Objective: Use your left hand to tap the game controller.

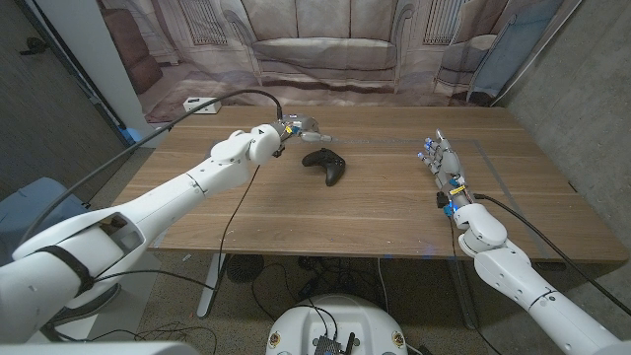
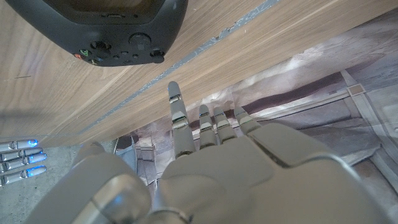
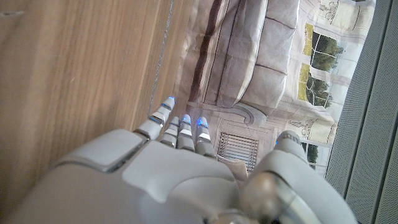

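The black game controller (image 1: 326,165) is seen lying near the middle of the wooden desk (image 1: 296,212). The left hand (image 1: 296,128) is held at about 11 o'clock from it, just beside and apart, its fingers (image 2: 179,115) spread and holding nothing. At 3 o'clock, well apart, the right hand (image 1: 444,168) is seen with fingers (image 3: 163,112) extended and empty.

My left arm (image 1: 177,187) reaches diagonally across from the near left corner, forearm raised. Left hand (image 1: 296,128) is held up at its end, fingers (image 2: 177,118) extended and slightly spread, gripping nothing. Right arm (image 1: 503,261) stays short. Right hand (image 1: 442,163) is empty, fingers (image 3: 163,113) straight, lightly parted, pointing away.
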You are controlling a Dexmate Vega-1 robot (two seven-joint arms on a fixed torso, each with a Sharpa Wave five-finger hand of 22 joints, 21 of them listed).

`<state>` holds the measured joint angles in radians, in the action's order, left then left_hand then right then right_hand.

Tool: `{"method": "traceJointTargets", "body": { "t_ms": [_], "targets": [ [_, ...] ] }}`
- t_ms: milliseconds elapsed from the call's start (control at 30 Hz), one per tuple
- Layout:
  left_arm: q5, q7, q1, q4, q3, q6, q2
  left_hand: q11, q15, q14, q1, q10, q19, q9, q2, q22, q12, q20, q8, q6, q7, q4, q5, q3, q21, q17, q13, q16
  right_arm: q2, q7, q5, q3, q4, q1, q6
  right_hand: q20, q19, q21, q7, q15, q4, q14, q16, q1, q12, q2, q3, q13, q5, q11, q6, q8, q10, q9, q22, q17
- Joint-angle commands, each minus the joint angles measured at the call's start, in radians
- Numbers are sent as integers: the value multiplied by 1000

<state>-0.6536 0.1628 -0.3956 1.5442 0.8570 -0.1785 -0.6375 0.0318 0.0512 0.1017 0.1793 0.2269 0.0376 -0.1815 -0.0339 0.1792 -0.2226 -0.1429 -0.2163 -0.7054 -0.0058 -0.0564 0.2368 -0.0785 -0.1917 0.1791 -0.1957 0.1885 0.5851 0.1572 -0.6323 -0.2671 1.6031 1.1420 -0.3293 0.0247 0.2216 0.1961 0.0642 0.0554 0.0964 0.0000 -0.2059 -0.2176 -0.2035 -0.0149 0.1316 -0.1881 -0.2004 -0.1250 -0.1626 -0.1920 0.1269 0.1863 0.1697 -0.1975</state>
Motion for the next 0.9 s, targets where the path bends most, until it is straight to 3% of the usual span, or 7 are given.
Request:
{"method": "traceJointTargets", "body": {
  "t_ms": [33, 433, 900],
  "targets": [
    [-19, 21, 39, -48, 41, 20, 28, -7, -5, 0, 0, -1, 1, -1, 9, 1, 2, 3, 3, -12, -10, 2, 7, 0, -4, 1, -3, -1, -3, 1, -1, 6, -6, 2, -10, -4, 1, -3, -5, 0, 6, 5, 4, -1, -1, -7, 1, -3, 3, -1, -8, -4, 3, 1, 2, -5],
    [-48, 26, 61, -77, 71, 20, 45, -12, -12, -4, 6, -12, 4, -1, 16, 1, 7, 9, 10, -10, -22, 4, 8, 0, -4, 1, -3, -2, -9, 5, -2, 7, -12, 5, -16, -4, 1, -3, -6, 0, 6, 5, 4, 0, -1, -8, 0, -3, 3, 1, -9, -4, 5, 1, 2, -6],
    [-46, 42, 75, -105, 86, 23, 55, -10, -11, -12, 11, -17, 7, -1, 19, 1, 8, 14, 10, -18, -17, 6, 9, 2, -4, 2, -3, -3, -16, 13, -1, 6, -13, 2, -14, -5, 1, -3, -7, 0, 6, 6, 4, 0, -1, -8, 0, -3, 3, 3, -10, -4, 7, 1, 2, -6]
  ]
}}
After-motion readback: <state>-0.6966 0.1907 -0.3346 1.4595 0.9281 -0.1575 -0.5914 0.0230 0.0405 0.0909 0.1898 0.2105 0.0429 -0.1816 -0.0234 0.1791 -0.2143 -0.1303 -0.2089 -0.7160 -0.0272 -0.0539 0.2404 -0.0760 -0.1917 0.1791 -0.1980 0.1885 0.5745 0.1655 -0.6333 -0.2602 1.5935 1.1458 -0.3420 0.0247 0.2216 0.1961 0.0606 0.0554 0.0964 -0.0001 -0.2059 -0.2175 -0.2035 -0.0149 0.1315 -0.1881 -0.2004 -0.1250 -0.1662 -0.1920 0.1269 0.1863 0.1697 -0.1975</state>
